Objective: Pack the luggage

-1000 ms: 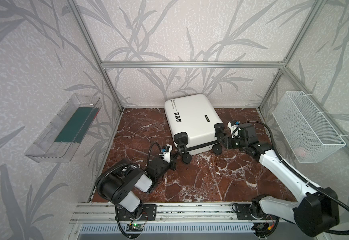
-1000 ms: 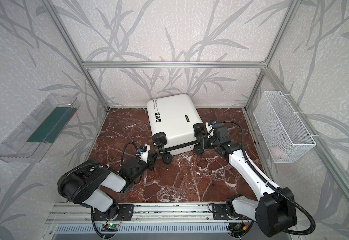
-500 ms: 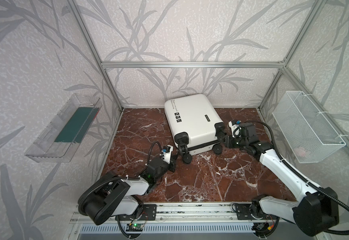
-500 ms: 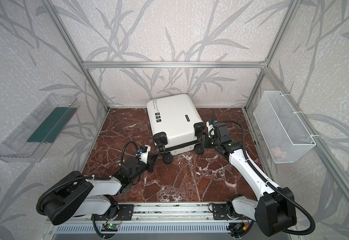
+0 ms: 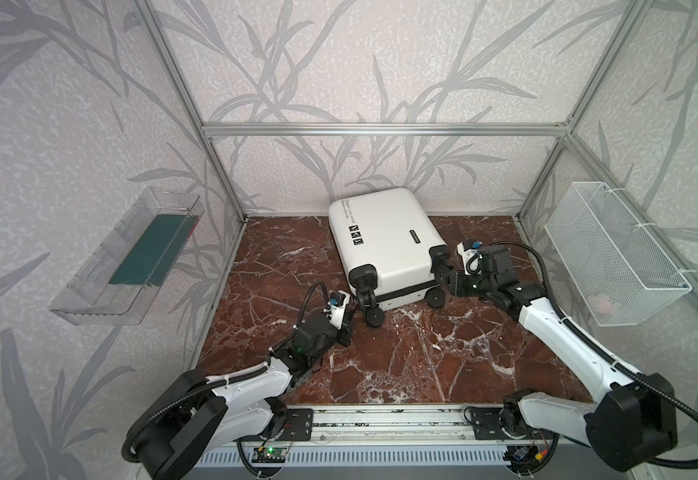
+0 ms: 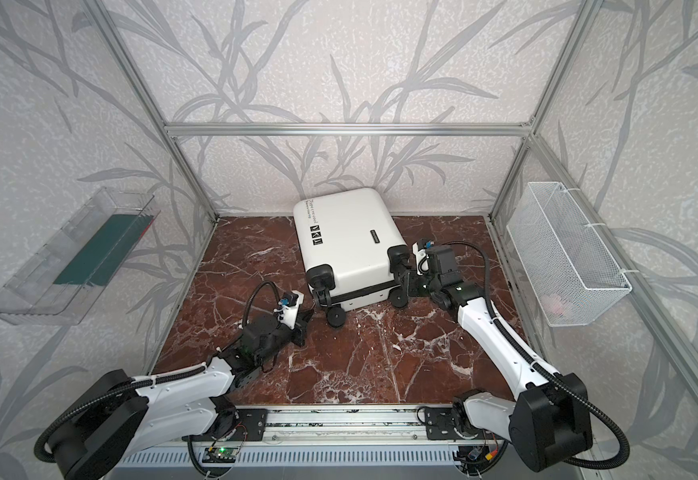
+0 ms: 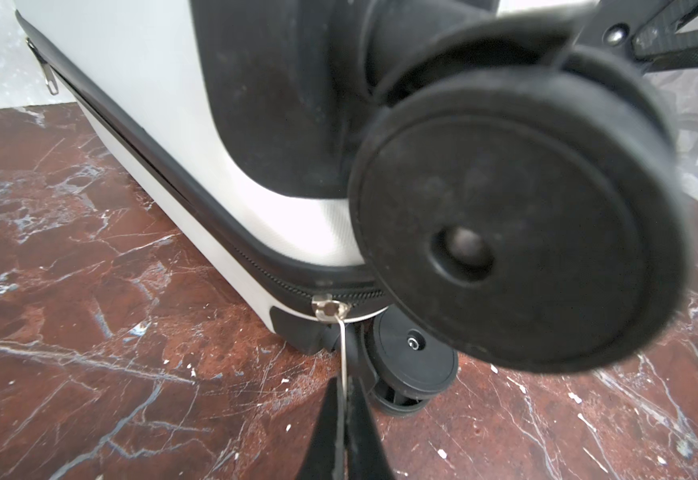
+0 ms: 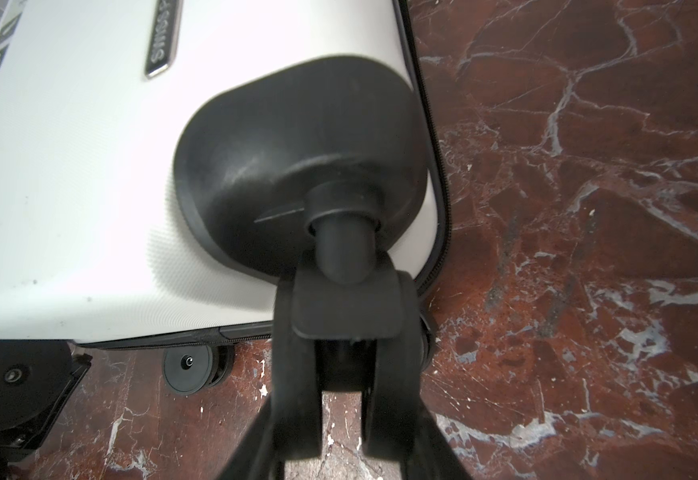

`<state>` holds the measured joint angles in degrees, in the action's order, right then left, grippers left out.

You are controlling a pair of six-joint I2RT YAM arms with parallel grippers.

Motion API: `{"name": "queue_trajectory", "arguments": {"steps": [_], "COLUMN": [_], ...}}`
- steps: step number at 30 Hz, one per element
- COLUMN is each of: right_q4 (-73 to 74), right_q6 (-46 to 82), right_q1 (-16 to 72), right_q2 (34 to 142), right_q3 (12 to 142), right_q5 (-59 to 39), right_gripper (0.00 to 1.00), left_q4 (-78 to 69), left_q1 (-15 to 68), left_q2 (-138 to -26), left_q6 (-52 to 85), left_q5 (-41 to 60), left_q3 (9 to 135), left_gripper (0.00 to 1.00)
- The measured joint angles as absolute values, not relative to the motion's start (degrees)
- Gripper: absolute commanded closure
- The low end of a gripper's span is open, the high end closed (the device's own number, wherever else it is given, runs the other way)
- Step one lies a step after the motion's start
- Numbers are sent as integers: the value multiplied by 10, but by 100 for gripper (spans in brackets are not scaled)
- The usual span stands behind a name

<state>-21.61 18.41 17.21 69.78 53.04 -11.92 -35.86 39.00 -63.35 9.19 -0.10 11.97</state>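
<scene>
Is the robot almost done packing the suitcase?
Not nearly. Nothing looks done yet: the luggage lies zipped shut. In hand: the left gripper pinches the zipper pull while the right gripper clamps a wheel. Left to do: unzip, open, fill and close it.

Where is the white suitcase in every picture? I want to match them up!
Top view: the luggage lies flat at the back middle of the marble floor.
Top view: same spot, shown slightly further left.
Left wrist: its white corner, close up, behind a big wheel.
Right wrist: its white shell, close up, beyond the wheel in the right pincer.
Shared landmark: the red marble floor.
</scene>
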Motion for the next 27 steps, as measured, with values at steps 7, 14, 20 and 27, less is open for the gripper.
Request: {"name": "queue_trajectory", "arguments": {"steps": [7, 14, 20, 27], "right_q4": [-237, -230, -216, -208], "right_q6": [183, 186, 190, 195], "right_q1": [172, 172, 172, 174], "right_q2": [701, 702, 702, 702], "right_q3": [564, 559, 544, 537], "right_q5": [-121, -123, -123, -118], "right_gripper": [94, 94, 94, 94], "left_q4": [-347, -347, -355, -378], "left_q1": [401, 413, 432, 464], "left_q2": [-623, -624, -639, -672], "left_q6": [81, 73, 68, 51], "left_q5": [-3, -1, -4, -27], "left_q3": [121, 123, 132, 145], "left_gripper": [100, 100, 100, 100]}}
